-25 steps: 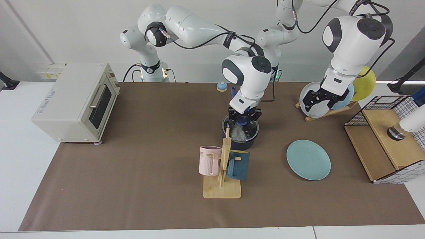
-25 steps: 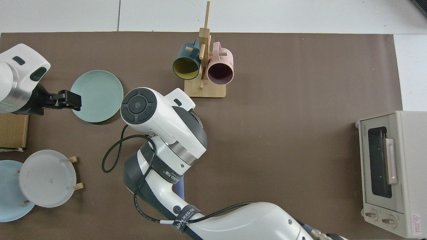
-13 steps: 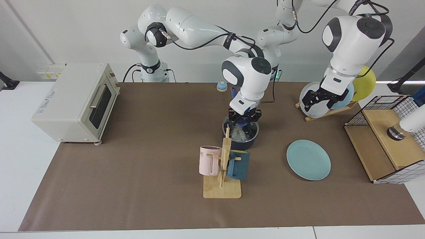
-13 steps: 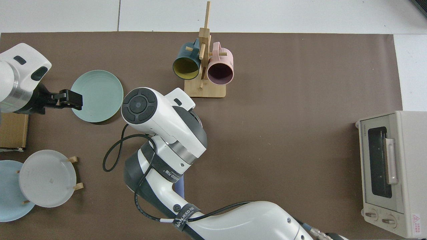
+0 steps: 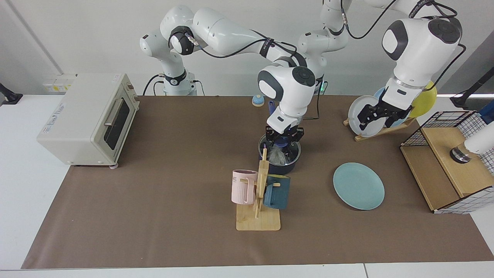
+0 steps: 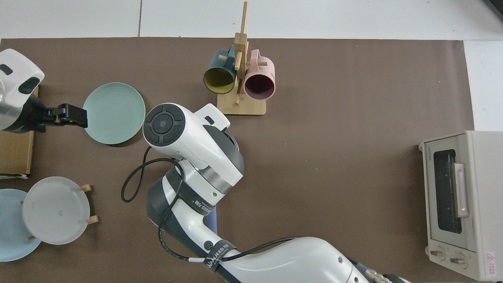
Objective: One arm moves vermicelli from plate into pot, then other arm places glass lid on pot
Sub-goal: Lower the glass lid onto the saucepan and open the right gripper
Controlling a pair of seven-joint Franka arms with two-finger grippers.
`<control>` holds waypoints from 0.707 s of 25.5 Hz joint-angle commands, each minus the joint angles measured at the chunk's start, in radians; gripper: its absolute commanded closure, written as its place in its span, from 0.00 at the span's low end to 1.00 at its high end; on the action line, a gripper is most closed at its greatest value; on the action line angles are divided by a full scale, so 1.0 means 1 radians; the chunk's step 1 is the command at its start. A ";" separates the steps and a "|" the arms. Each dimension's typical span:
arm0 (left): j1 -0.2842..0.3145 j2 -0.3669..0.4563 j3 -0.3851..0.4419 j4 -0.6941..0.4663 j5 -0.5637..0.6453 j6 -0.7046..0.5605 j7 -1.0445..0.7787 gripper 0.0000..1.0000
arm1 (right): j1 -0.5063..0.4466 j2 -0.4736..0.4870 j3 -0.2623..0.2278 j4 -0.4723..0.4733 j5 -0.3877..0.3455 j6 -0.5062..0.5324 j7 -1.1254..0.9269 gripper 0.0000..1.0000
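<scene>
Vermicelli [image 5: 277, 155]: one tangle, inside the pot; seen through the glass lid in the facing view; hidden under the right arm in the top view.
Pot [image 5: 287, 166]: one, near the middle of the table, just behind the mug rack [image 5: 259, 208]; only part of its blue handle shows in the top view.
Glass lid [image 5: 294, 148]: one, lying on the pot's rim; the blue knob sits between the right gripper's fingers.
Right gripper [image 5: 284, 136]: directly over the pot, fingers opening around the lid's knob; visible in the facing view only.
Plate [image 5: 359, 186]: one teal plate, flat and bare, toward the table's edge near the wire basket [image 5: 449, 162].
Left gripper [image 5: 380, 117]: raised in front of the plate rack, fingers spread, holding nothing; in the top view [image 6: 72, 116] it hangs at the teal plate's rim.
Upright plates [image 5: 364, 112]: three in the facing view (grey, light blue, yellow); two in the top view.
Mugs [image 5: 244, 187]: two, one pink, one dark teal.
Toaster oven [image 5: 88, 117]: one, at the table's end; its side lettering is too small to read.
Writing: the right arm's cable strap [image 6: 217, 251] carries print, not surely readable.
</scene>
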 commanded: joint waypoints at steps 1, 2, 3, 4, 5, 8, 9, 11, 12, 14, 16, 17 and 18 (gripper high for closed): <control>-0.037 -0.024 0.040 -0.011 -0.014 0.006 0.023 0.00 | 0.014 0.019 -0.004 0.028 -0.017 0.005 0.009 0.00; -0.037 -0.030 0.040 -0.011 -0.014 0.006 0.024 0.00 | 0.014 0.019 -0.004 0.028 -0.017 0.003 0.010 0.00; -0.036 -0.033 0.040 -0.011 -0.014 0.007 0.026 0.00 | 0.014 0.019 -0.006 0.028 -0.017 0.005 0.010 0.00; -0.036 -0.033 0.040 -0.011 -0.014 0.007 0.029 0.00 | 0.016 0.019 -0.006 0.028 -0.019 0.005 0.009 0.00; -0.037 -0.033 0.040 -0.012 -0.014 0.009 0.029 0.00 | 0.016 0.019 -0.006 0.028 -0.019 0.005 0.010 0.00; -0.036 -0.035 0.041 -0.012 -0.014 0.009 0.037 0.00 | 0.016 0.008 -0.006 0.028 -0.019 -0.003 0.010 0.00; -0.037 -0.035 0.043 -0.012 -0.014 0.009 0.046 0.00 | 0.014 -0.001 -0.006 0.028 -0.017 -0.012 0.018 0.00; -0.037 -0.035 0.046 -0.012 -0.014 0.010 0.057 0.00 | 0.005 -0.038 -0.007 0.027 -0.016 -0.034 0.019 0.00; -0.037 -0.035 0.044 -0.012 -0.014 0.010 0.057 0.00 | 0.002 -0.072 -0.007 0.025 -0.014 -0.047 0.019 0.00; -0.037 -0.035 0.043 -0.012 -0.014 0.012 0.057 0.00 | -0.009 -0.121 -0.009 0.007 -0.014 -0.063 0.013 0.00; -0.037 -0.035 0.041 -0.012 -0.014 0.010 0.057 0.00 | -0.019 -0.176 -0.010 -0.037 -0.017 -0.069 0.009 0.00; -0.037 -0.035 0.041 -0.012 -0.014 0.004 0.057 0.00 | -0.032 -0.211 -0.009 -0.080 -0.019 -0.067 0.004 0.00; -0.039 -0.035 0.040 -0.011 -0.014 -0.003 0.055 0.00 | -0.047 -0.243 -0.009 -0.123 -0.017 -0.058 -0.008 0.00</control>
